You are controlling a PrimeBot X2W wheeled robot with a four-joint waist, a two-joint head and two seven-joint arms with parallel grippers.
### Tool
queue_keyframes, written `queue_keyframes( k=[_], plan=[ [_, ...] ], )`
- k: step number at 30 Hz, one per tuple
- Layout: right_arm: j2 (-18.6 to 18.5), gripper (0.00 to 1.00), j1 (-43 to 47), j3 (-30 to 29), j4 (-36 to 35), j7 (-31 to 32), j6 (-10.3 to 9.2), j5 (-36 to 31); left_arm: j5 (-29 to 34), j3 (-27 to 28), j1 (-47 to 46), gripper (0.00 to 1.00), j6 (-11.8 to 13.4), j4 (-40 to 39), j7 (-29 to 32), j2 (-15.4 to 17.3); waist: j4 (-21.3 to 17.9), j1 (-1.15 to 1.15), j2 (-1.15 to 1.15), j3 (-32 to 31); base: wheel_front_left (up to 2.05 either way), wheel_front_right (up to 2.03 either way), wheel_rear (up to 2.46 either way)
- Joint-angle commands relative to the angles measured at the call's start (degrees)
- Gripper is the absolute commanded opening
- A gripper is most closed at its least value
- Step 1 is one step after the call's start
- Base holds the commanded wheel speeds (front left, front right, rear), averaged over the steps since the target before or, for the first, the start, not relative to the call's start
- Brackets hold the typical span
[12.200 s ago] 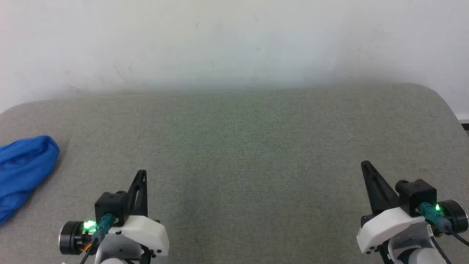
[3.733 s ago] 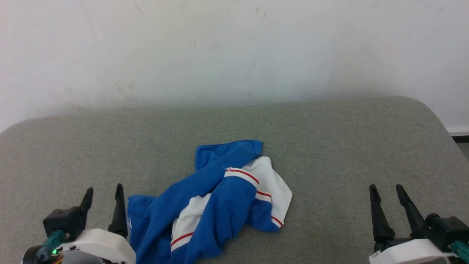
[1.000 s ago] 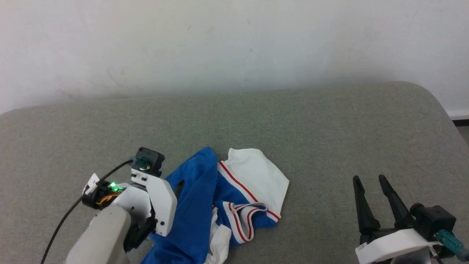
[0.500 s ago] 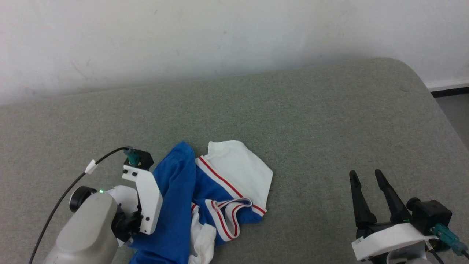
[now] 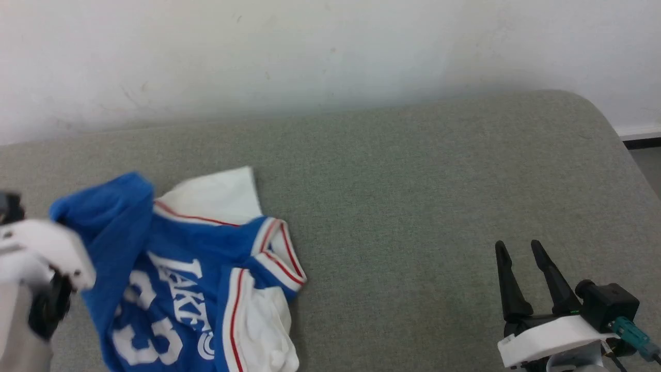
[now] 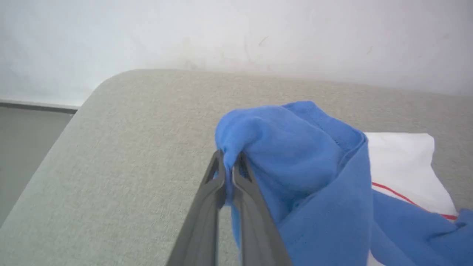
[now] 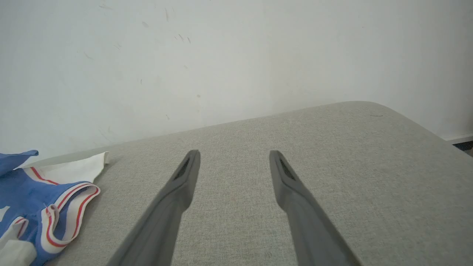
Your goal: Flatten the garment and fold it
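Blue jersey cloth sits at the left of my head view: the garment [image 5: 170, 279] lies crumpled on the grey-green fabric bench [image 5: 413, 206], white lettering and number facing up. One white sleeve points toward the scuffed pale wall [image 5: 310, 51], and another is bunched at the near edge. My left gripper [image 6: 230, 162] has its jaws clenched on a blue fold at the garment's left end, holding it up as a hump off the bench. My right gripper [image 5: 516, 247] hovers well apart at the lower right, jaws spread wide and grasping nothing. Bare bench lies between it and the red-striped white trim [image 5: 279, 248].
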Motion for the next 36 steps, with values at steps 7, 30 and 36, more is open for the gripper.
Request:
queue_keyframes(
  k=[7,30,36],
  plan=[
    [0.13,1.00,-0.54,0.12,-0.33,-0.23,-0.04,-0.40,-5.50,5.13,9.25,1.00,2.29,4.19,-3.65,-2.17,0.52,0.00,0.00,1.08,0.00,0.00,0.00],
    [0.13,1.00,4.30,2.73,-1.74,3.23,-0.04,-1.51,7.83,0.06,28.62,1.00,2.81,-26.93,-29.42,-14.19,4.20,0.00,0.00,-6.56,0.00,0.00,0.00],
    [0.13,1.00,4.34,5.86,-0.64,6.77,-0.04,-0.80,12.74,-2.10,32.32,1.00,2.66,-32.13,-29.45,-16.05,5.65,0.00,0.00,-6.58,0.00,0.00,0.00]
  ],
)
